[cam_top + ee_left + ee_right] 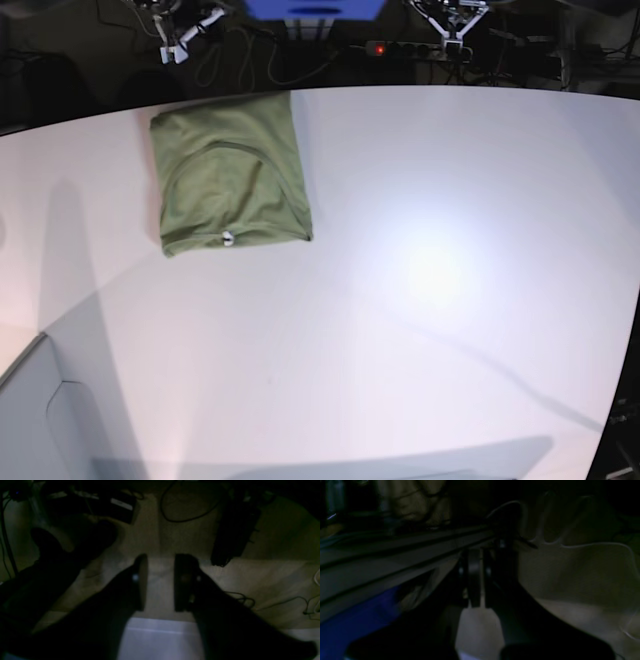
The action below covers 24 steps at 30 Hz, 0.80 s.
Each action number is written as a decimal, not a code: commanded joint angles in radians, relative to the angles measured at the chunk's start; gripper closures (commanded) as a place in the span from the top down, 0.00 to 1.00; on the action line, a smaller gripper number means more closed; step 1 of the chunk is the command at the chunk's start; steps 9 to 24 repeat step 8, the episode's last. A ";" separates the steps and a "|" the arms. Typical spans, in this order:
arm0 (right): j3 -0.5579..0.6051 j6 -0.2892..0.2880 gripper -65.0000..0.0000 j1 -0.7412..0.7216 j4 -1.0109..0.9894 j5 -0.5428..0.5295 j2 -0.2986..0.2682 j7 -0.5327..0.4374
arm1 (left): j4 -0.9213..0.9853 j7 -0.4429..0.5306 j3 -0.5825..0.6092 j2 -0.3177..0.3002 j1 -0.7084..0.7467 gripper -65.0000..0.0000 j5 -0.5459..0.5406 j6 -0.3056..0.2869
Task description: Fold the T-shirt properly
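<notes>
**Folded T-shirt at the far left of the table**

Here, left to right across the base view: first a grey panel (45, 420) at the near left corner, partly out of frame. Next, the T-shirt (230, 175), olive green, folded into a compact rectangle and lying flat on the white table (420, 330), close to the far edge and well left of centre. Neckline curve facing up, with a small white tag (228, 238) near the edge closest to the camera. To the right, nothing but bare table with a bright glare patch. Beyond the far edge, dark floor with looped cables (235, 60) and a power strip (400, 48) showing a red light.

In the wrist views, very dim. Right gripper (479, 577) with fingers pressed together, nothing visible between them, pale floor and a thin white cable (582, 545) off to one side. Left gripper (160, 582) with fingers (142, 582) apart, a clear gap between them and nothing held; beneath, a pale surface, and further off black cables (185, 517) and dark equipment, too murky to identify.
</notes>
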<state>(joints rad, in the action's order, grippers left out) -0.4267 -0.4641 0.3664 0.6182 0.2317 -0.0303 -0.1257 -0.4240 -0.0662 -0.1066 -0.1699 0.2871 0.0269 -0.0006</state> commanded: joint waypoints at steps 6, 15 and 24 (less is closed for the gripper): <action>0.170 0.322 0.00 -0.066 -0.139 -0.004 -0.006 -0.029 | 0.007 0.003 0.000 0.011 -0.032 0.00 0.001 0.007; 0.222 0.420 0.00 -0.094 -0.194 -0.004 -0.004 -0.030 | 0.007 0.003 0.000 0.019 -0.038 0.00 0.001 0.007; 0.222 0.420 0.00 -0.094 -0.194 -0.004 -0.004 -0.030 | 0.007 0.003 0.000 0.019 -0.038 0.00 0.001 0.007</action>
